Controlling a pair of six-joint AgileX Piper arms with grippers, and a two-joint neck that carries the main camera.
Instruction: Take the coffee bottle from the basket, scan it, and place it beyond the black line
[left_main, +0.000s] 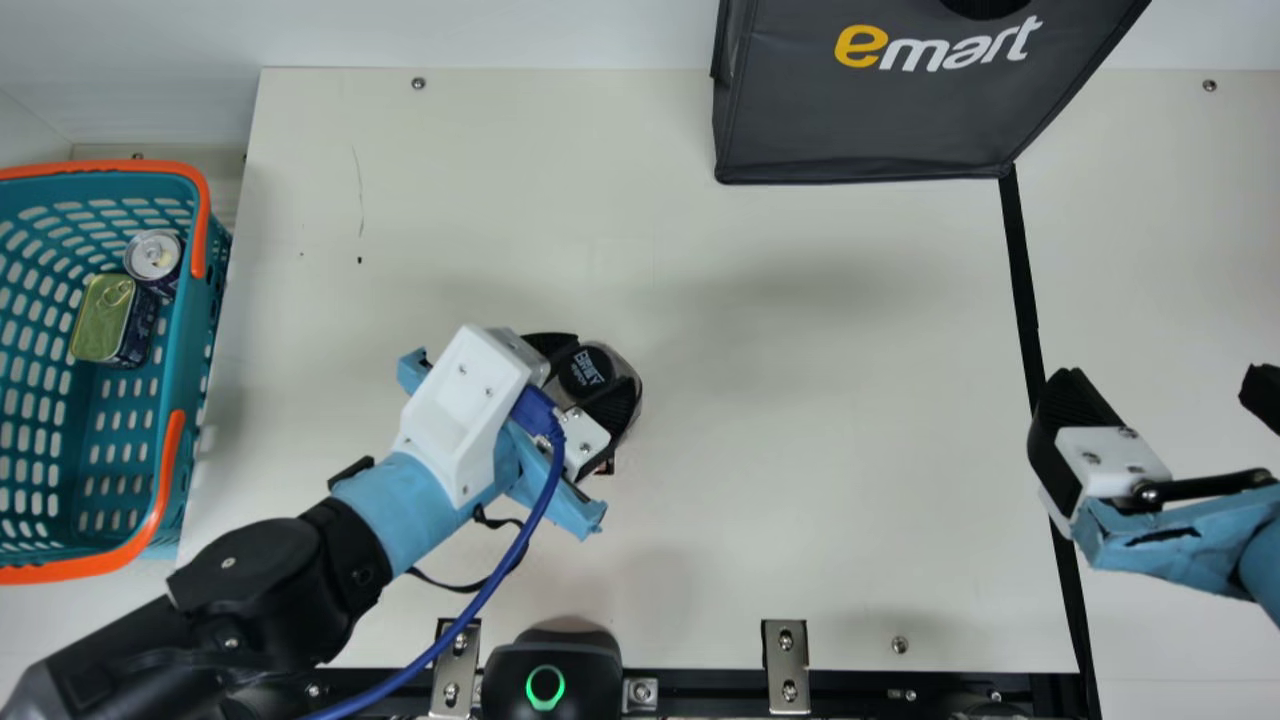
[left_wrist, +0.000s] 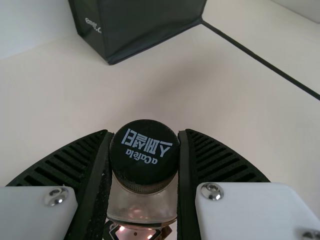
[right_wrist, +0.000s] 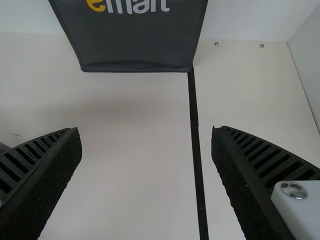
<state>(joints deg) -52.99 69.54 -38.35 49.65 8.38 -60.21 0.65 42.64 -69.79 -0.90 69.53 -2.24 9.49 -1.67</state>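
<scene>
In the main view my left gripper (left_main: 580, 383) is over the middle-left of the table, shut on the neck of the coffee bottle (left_main: 586, 370), seen from above by its black cap. The left wrist view shows the bottle's black cap (left_wrist: 144, 152) and clear neck between the pads of my left gripper (left_wrist: 144, 165). My right gripper (left_main: 1160, 395) stands open at the right, by the black line (left_main: 1022, 280). In the right wrist view the fingers of my right gripper (right_wrist: 146, 150) are wide apart, with bare table and the black line (right_wrist: 196, 150) between them.
A teal basket (left_main: 190, 330) with orange handles holds a round can (left_main: 153, 256) and a rectangular tin (left_main: 104, 318) at the left. A dark bag (left_main: 870, 120) stands at the back. The black scanner (left_main: 552, 675) with a green ring sits at the front edge.
</scene>
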